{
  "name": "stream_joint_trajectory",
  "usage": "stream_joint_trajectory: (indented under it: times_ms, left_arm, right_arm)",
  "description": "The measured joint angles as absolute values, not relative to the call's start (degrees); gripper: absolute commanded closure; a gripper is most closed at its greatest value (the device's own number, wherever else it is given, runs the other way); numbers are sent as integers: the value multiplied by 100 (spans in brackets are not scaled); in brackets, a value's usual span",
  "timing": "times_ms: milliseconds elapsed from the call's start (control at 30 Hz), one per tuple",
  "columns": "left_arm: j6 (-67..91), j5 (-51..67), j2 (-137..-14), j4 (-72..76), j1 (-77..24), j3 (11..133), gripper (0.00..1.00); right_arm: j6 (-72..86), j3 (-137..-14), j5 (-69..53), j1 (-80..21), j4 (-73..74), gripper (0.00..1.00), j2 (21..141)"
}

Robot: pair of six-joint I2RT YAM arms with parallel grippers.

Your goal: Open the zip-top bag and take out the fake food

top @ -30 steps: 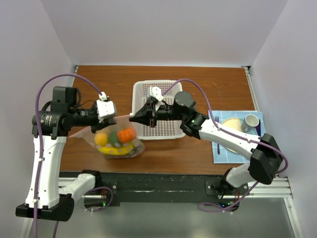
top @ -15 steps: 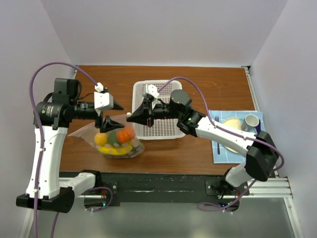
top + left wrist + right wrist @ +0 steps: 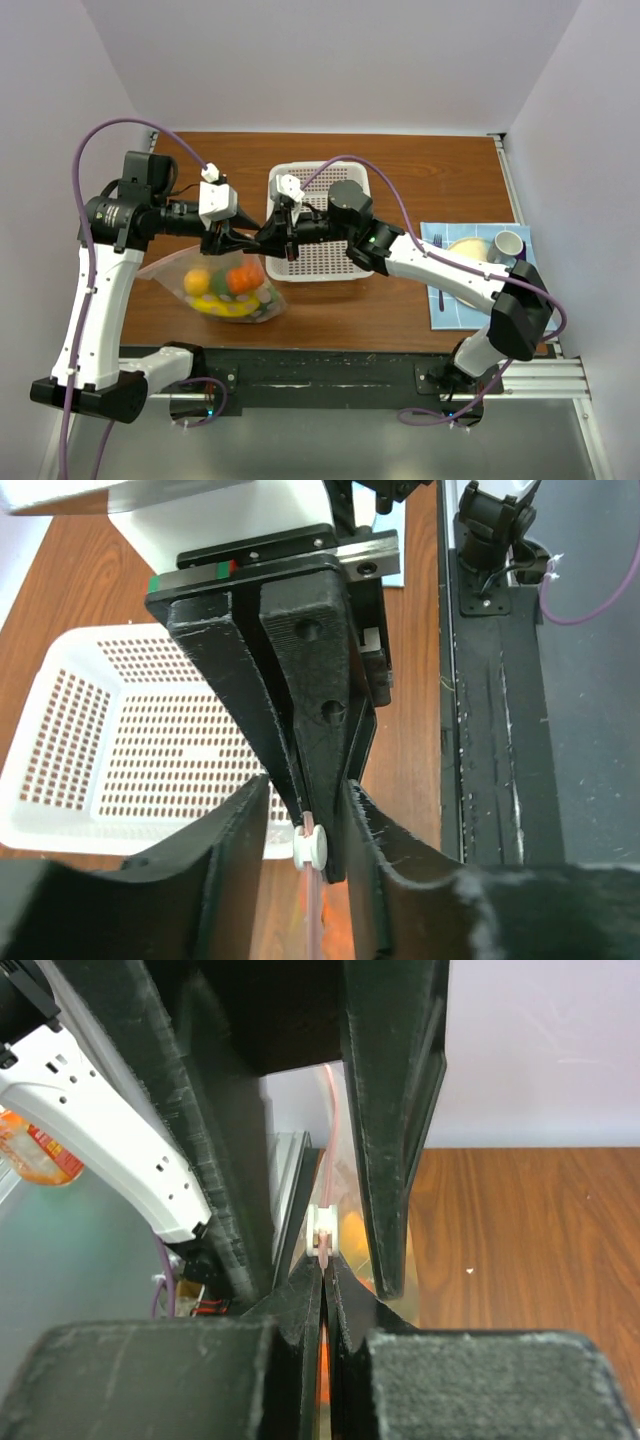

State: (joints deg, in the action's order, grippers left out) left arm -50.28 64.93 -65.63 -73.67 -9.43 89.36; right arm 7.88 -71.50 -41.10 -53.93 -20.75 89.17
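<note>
The clear zip-top bag (image 3: 170, 272) hangs over the table at the left. It holds the fake food: an orange piece (image 3: 240, 278), a yellow round one (image 3: 198, 281) and a banana (image 3: 225, 305). My right gripper (image 3: 262, 240) is shut on the bag's pink zip strip, just behind the white slider (image 3: 325, 1230). My left gripper (image 3: 243, 240) faces it, nose to nose. Its open jaws stand on either side of the slider (image 3: 311, 846), with a gap showing. In the right wrist view the left gripper's fingers (image 3: 390, 1110) flank my shut right gripper (image 3: 322, 1265).
A white perforated basket (image 3: 320, 275) stands behind and right of the grippers, also in the left wrist view (image 3: 120, 730). A blue mat (image 3: 450, 305) with a beige plate (image 3: 468, 255) and a mug (image 3: 507, 245) lies at the right edge.
My left gripper opened and moved right until its jaws straddle the slider. My right gripper, still shut on the strip, moved left to meet it. The bag shifted a little left.
</note>
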Motion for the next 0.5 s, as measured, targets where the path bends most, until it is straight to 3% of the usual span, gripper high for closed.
stream_joint_trajectory:
  times_ms: [500]
  left_arm:
    - [-5122,5927,-6361,-7494,-952,8952,63]
  right_arm:
    - [381,-7150,-3929,-5393,-1538,100,8702]
